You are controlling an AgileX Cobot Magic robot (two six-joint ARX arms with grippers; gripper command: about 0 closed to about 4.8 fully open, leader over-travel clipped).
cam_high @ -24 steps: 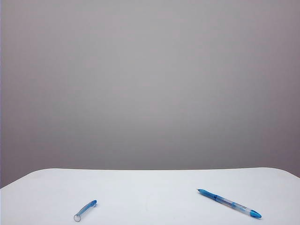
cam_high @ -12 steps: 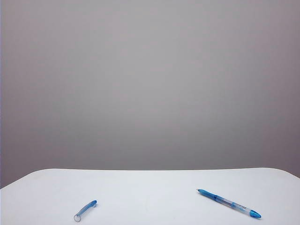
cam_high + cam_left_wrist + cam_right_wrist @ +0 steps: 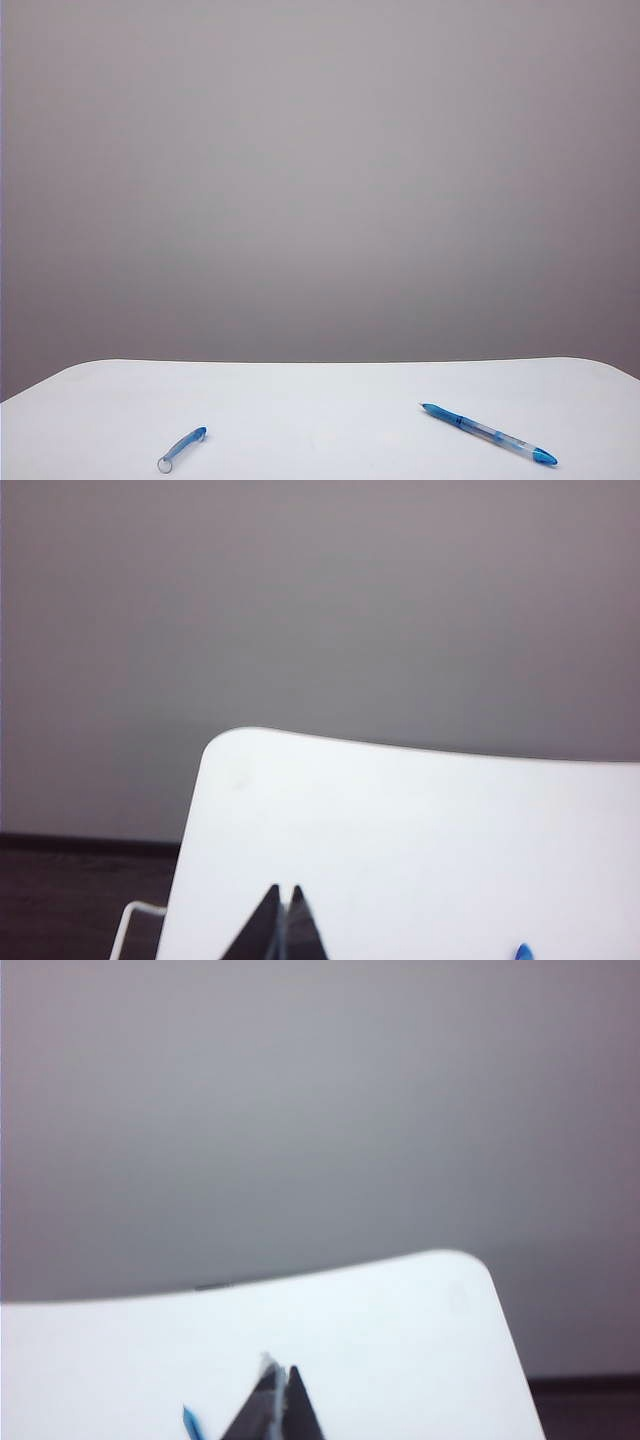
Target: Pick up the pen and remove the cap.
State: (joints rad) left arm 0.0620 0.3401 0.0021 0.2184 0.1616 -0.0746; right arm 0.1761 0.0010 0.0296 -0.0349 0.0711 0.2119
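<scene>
The pen (image 3: 488, 433) lies on the white table (image 3: 320, 400) at the front right, its blue point toward the middle. The cap (image 3: 183, 448) lies apart from it at the front left, open end toward the front edge. Neither gripper shows in the exterior view. In the left wrist view my left gripper (image 3: 283, 889) hangs over the table with its jaws pressed together and nothing between them. A blue tip (image 3: 522, 952) pokes in at the frame edge; I cannot tell whose it is. My right gripper (image 3: 280, 1369) is shut and empty too, a thin blue end (image 3: 190, 1422), probably the pen's, beside it.
The table's rounded far corners (image 3: 230, 742) (image 3: 470, 1260) show in the wrist views, with dark floor (image 3: 80, 900) beyond the side edges. A white bar (image 3: 125, 920) sits off the table's edge near the left gripper. A plain grey wall (image 3: 320, 180) stands behind.
</scene>
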